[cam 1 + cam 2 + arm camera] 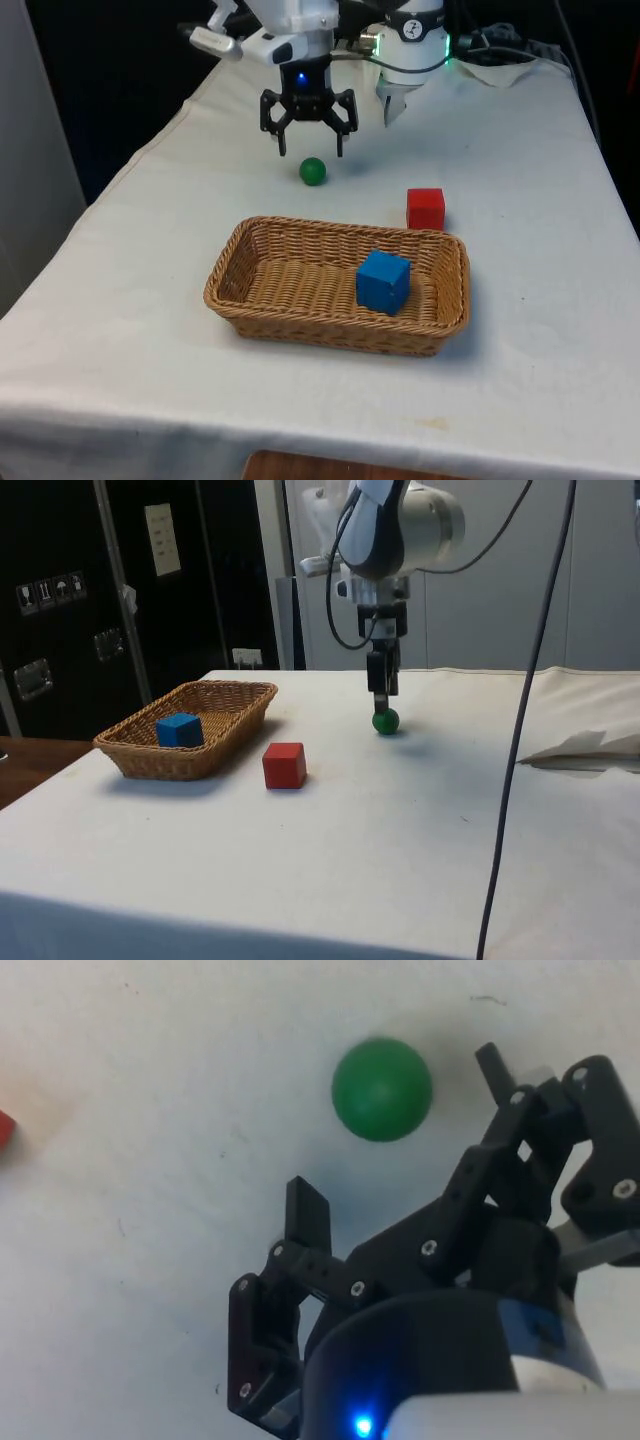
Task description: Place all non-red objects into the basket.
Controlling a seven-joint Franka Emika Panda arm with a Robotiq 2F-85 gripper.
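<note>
A: Where does the gripper (310, 148) hang?

B: Above the white cloth (150, 300), fingers spread wide and holding nothing; in the front view it sits at about twelve o'clock from the green ball (313, 171), just short of it; in the side view the gripper (382, 692) is right over the ball (386, 721), its tip close to the ball's top

A: And from the wrist?

B: The green ball (382, 1089) lies on the cloth ahead of the gripper (400, 1130), between the lines of the two fingers but not touching either

A: The basket?

B: The wicker basket (250, 310) stands nearer the camera, at roughly six o'clock from the ball in the front view; a blue cube (383, 281) rests inside, toward the front view's right end

A: The red one?

B: The red cube (425, 208) is on the cloth just outside the basket's far rim, at about four o'clock from the ball; in the side view the red cube (284, 765) is just beside the basket (230, 725), apart from it
</note>
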